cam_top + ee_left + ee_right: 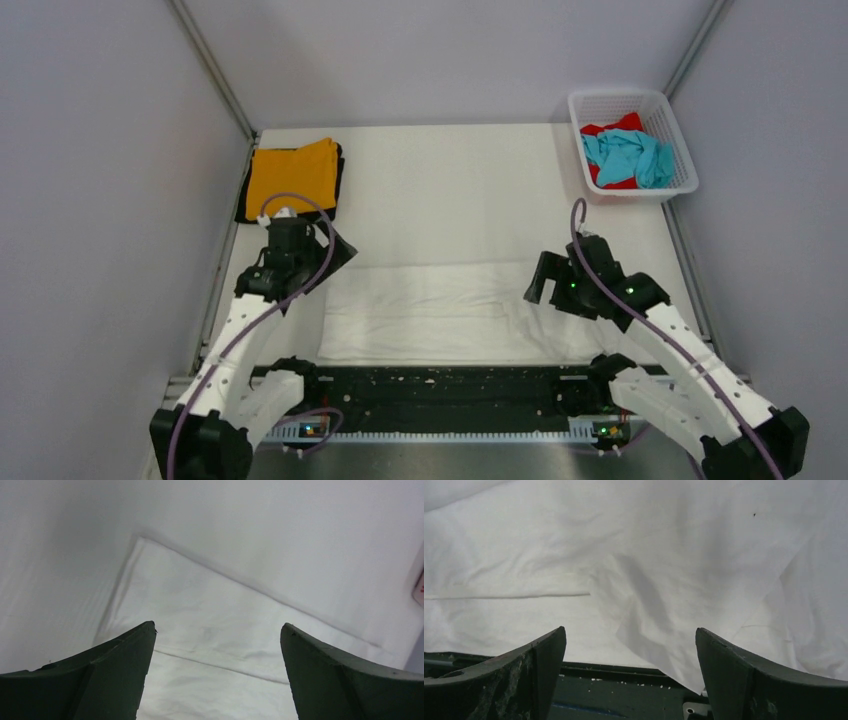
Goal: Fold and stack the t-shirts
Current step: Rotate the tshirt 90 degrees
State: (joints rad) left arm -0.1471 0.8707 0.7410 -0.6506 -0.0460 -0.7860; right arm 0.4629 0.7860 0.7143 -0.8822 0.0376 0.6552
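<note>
A white t-shirt (440, 312) lies folded into a wide band across the near part of the table. My left gripper (335, 255) hangs open over its left end, and the left wrist view shows cloth (210, 645) under the spread fingers with nothing held. At the shirt's right end my right gripper (542, 283) is open too, above rumpled white fabric (664, 580). A folded orange t-shirt (292, 176) rests on a black t-shirt (243, 206) at the back left. A teal t-shirt (630, 156) and a red t-shirt (612, 127) sit crumpled in the basket.
The white mesh basket (680, 150) stands at the back right corner. A black rail (430, 390) runs along the table's near edge between the arm bases, seen also as dark metal (624, 695) in the right wrist view. Grey walls enclose the table.
</note>
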